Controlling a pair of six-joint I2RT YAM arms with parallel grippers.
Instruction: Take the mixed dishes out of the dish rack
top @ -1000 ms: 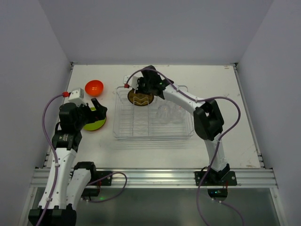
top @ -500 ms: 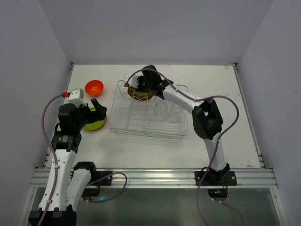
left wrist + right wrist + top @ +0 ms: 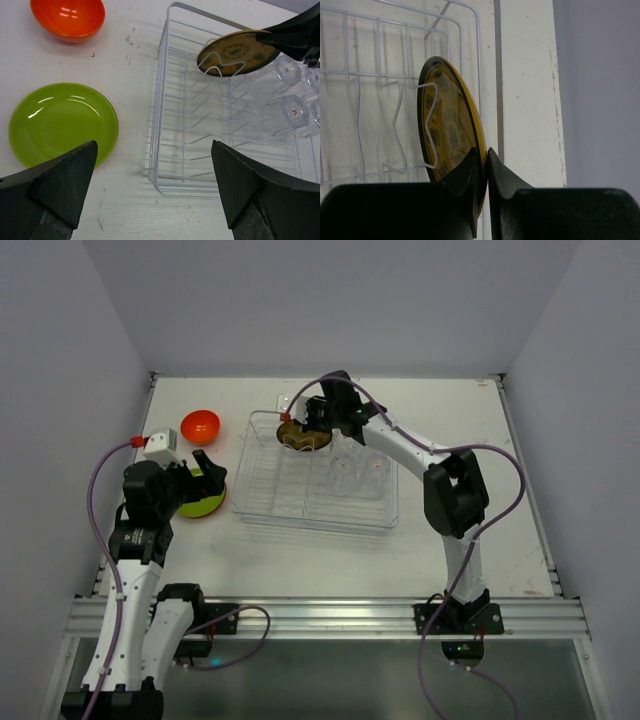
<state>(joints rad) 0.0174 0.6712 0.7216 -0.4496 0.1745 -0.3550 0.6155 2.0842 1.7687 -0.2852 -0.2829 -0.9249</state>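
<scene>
The round yellow-brown patterned plate (image 3: 451,135) stands tilted on edge among the ribs at the far-left corner of the large clear dish rack (image 3: 159,125), mid white worktop (image 3: 492,545). Stiff, glossy and probably slippery, it is best pinched by its rim. The right gripper (image 3: 484,152) clenches that rim; the left gripper (image 3: 153,147) hangs spread wide near the left edge.

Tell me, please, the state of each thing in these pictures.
rack: on the table.
bowl: upright, empty, outside the rack.
green plate: flat on the table, empty.
brown plate: on edge in the rack, gripped at its rim.
cups: inside the rack.
left gripper: open, holds nothing.
right gripper: shut on the brown plate.
</scene>
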